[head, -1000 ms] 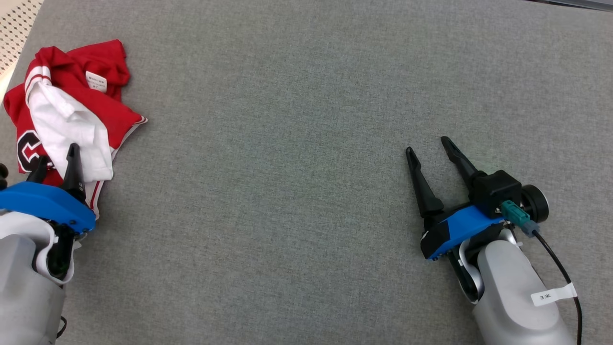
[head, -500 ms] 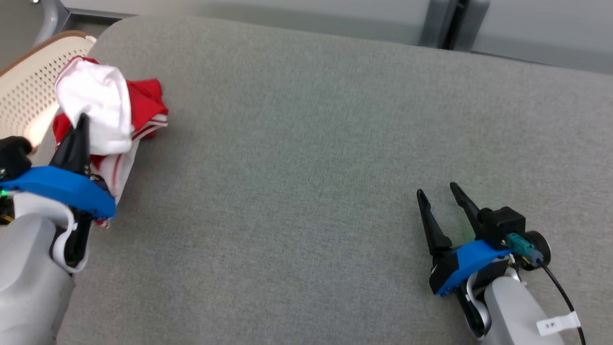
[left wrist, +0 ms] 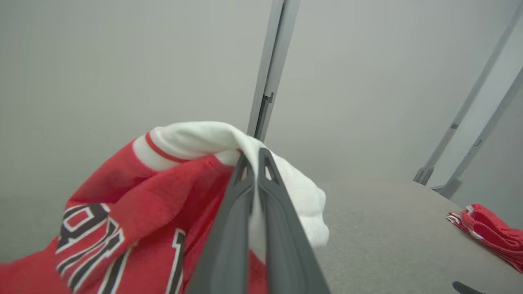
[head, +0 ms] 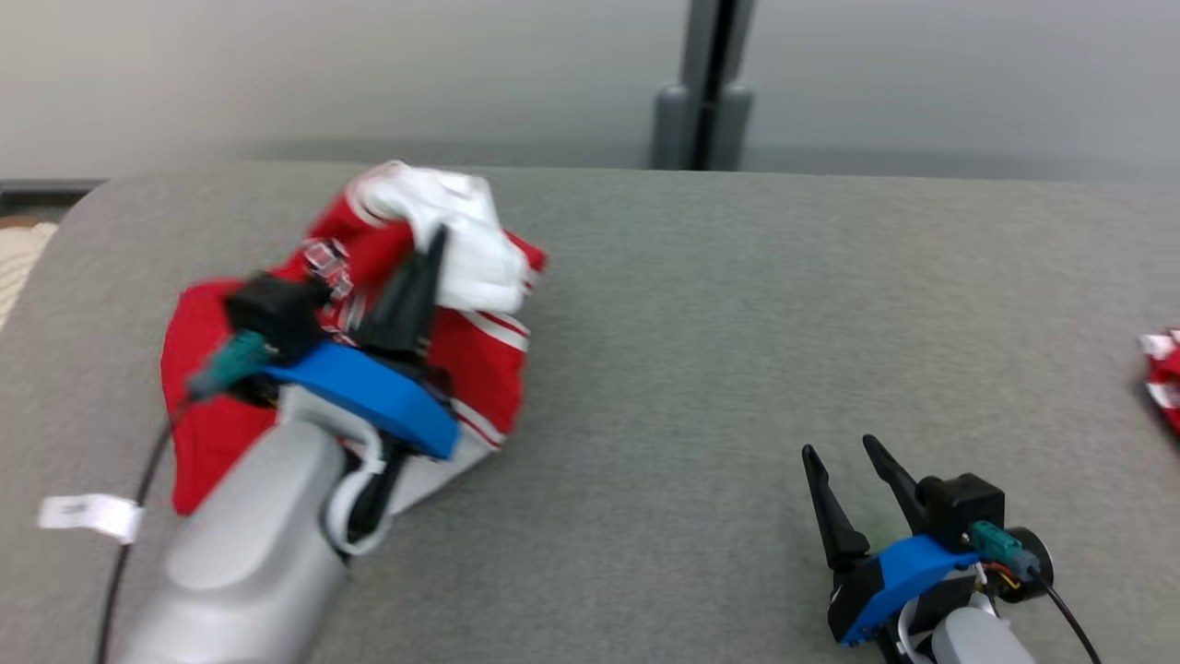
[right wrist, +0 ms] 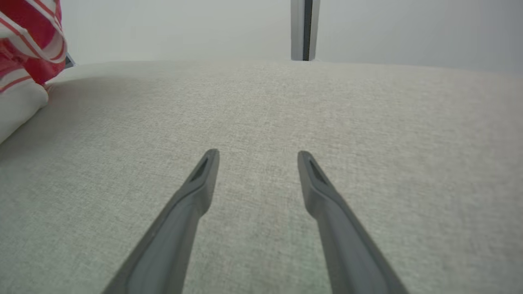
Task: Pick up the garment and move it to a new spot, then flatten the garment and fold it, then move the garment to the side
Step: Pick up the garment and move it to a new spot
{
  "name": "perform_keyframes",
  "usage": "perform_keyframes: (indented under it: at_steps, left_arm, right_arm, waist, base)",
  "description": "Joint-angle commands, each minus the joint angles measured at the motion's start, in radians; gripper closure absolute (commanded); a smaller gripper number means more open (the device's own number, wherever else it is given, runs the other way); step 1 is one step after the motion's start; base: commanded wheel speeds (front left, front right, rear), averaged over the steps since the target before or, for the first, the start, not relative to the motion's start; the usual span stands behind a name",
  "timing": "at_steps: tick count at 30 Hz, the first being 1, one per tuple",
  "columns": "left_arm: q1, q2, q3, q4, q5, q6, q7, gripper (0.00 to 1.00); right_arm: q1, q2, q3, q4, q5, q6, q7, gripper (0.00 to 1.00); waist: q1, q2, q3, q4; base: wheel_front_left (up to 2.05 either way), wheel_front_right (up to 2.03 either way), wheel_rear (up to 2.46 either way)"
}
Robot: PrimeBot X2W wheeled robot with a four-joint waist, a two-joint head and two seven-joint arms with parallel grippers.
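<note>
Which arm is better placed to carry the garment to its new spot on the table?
Left. The left gripper is shut on the white fabric of the red and white garment, so it can carry it straight away. The right gripper is open over bare table, apart from the garment.

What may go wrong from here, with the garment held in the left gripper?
The left gripper pinches only a white fold of the garment near its tips, so the cloth may slip out.
The garment is bunched; it may land crumpled and be hard to flatten.
Another red cloth lies to the right; the two might tangle.
</note>
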Motion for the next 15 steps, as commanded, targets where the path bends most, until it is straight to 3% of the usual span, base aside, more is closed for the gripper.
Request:
perform_keyframes:
  at_steps: [1, 6, 12, 14, 15]
  left_arm:
    - [0.015, -0.022, -0.017, -0.007, 0.004, -0.001, -0.004, 1.00]
    - [0.034, -0.127, -0.111, -0.003, 0.009, -0.001, -0.004, 1.00]
    - [0.035, -0.217, -0.181, 0.064, -0.020, -0.001, -0.005, 0.98]
    - [0.029, -0.232, -0.175, 0.099, -0.008, -0.001, -0.004, 0.00]
    - [0.027, -0.237, -0.165, 0.114, 0.005, -0.001, -0.005, 0.00]
  right_arm:
    - [0.017, -0.005, 0.000, -0.002, 0.003, 0.000, -0.001, 0.00]
    - [0.030, -0.005, 0.014, -0.008, 0.007, 0.000, -0.001, 0.00]
    - [0.044, -0.005, 0.024, -0.013, 0.012, 0.000, -0.001, 0.00]
    - [0.048, -0.004, 0.025, -0.016, 0.013, 0.000, -0.001, 0.00]
    - [0.050, -0.004, 0.025, -0.017, 0.014, 0.000, -0.001, 0.00]
  waist:
    - [0.0001, 0.0000, -0.045, -0.063]
    - [0.0001, 0.0000, -0.041, -0.156]
    - [0.0001, 0.0000, -0.038, -0.218]
    - [0.0001, 0.0000, -0.036, -0.224]
    - [0.0001, 0.0000, -0.036, -0.225]
  base:
    - [0.00, 0.00, 0.00]
    - [0.00, 0.00, 0.00]
    - [0.00, 0.00, 0.00]
    - [0.00, 0.00, 0.00]
    - [0.00, 0.00, 0.00]
